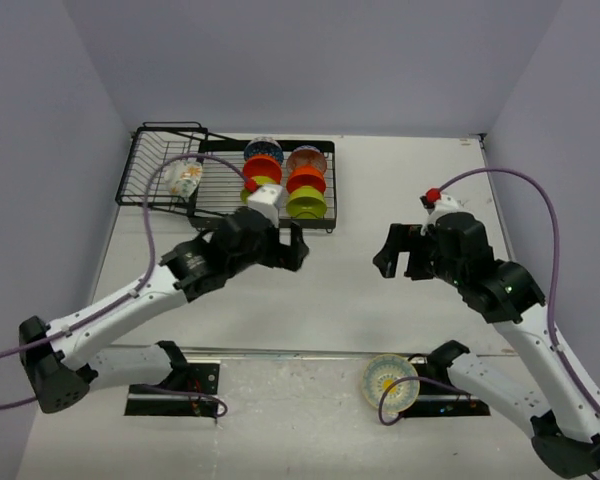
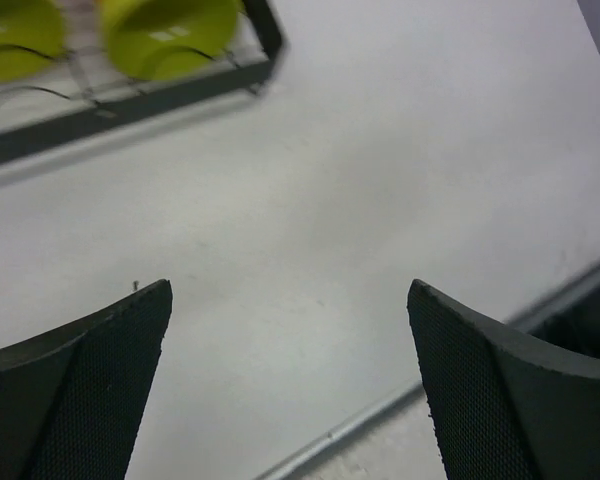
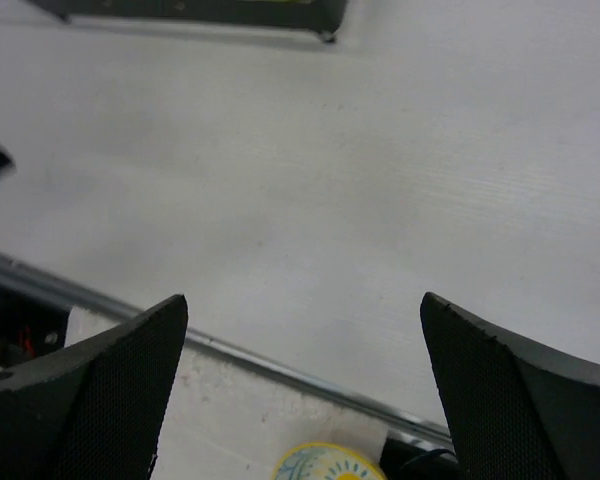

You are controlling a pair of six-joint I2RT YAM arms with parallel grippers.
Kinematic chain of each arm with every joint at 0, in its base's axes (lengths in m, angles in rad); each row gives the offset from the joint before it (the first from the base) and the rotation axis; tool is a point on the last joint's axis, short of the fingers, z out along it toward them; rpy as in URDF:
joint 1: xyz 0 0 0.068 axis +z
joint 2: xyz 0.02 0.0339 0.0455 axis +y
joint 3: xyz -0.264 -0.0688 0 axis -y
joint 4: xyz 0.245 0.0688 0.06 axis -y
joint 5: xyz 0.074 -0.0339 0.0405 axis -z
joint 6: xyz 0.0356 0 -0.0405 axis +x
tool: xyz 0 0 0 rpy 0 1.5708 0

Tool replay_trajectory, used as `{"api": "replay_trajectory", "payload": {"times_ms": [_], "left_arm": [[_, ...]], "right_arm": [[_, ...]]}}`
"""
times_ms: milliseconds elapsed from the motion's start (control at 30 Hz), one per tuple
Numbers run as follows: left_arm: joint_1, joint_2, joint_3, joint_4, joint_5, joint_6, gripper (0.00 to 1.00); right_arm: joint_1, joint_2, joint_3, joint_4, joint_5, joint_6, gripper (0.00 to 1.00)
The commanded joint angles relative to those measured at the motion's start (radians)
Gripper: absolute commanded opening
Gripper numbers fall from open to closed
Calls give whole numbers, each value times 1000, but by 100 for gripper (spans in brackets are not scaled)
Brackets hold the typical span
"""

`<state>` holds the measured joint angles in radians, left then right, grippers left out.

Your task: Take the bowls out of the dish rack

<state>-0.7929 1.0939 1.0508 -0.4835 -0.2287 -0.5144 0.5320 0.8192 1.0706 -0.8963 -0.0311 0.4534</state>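
The left gripper [image 1: 292, 248] and the right gripper [image 1: 400, 256] are hanging over the table [image 1: 410, 190], fingers wide apart, while bowls [image 1: 306, 183] are sitting in the dish rack [image 1: 160, 160]

A white table [image 1: 380, 300] is seen filling the middle of the top view. It is enclosed by 3 pale lilac walls: a back wall [image 1: 310, 60] along the upper edge, a left wall [image 1: 30, 200] and a right wall [image 1: 575, 150]. A thin metal strip [image 1: 310, 353] is laid across the lower part of the frame, with a paler ledge [image 1: 290, 420] below it. In both wrist views the strip is shown slanting across the lower part.
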Motion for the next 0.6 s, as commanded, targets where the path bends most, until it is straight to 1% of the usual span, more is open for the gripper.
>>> {"api": "replay_trajectory", "payload": {"times_ms": [0,33,67,100,167,200,233,267,300,367,400,500,567], "left_arm": [[-254,133,9,84,62,-124,100],[-291,159,12,98,49,-139,100],[-357,176,9,120,42,-157,100],[-385,211,2,191,64,-179,100],[-451,259,-14,256,106,-199,100],[-474,292,-3,278,139,-199,100],[-497,375,50,292,146,-196,100],[-549,418,86,289,149,-179,100],[-572,507,121,275,158,-170,100],[-620,582,217,246,166,-147,100],[-631,639,242,215,164,-141,100],[-652,696,281,168,137,-138,98],[-657,707,269,161,127,-144,92]], "right_arm": [[3,-64,107,-59,357,73,99],[2,-77,120,-58,394,83,99],[3,-92,130,-58,425,103,99],[3,-129,147,-58,456,113,99],[2,-167,160,-52,544,122,99],[3,-187,170,-49,566,117,99],[2,-215,179,-49,582,110,99],[3,-224,199,-49,600,91,99],[2,-233,207,-49,600,82,99],[3,-250,219,-50,590,64,99],[2,-253,224,-53,571,61,99],[3,-262,213,-61,533,54,99],[2,-267,198,-59,510,48,99]]}}
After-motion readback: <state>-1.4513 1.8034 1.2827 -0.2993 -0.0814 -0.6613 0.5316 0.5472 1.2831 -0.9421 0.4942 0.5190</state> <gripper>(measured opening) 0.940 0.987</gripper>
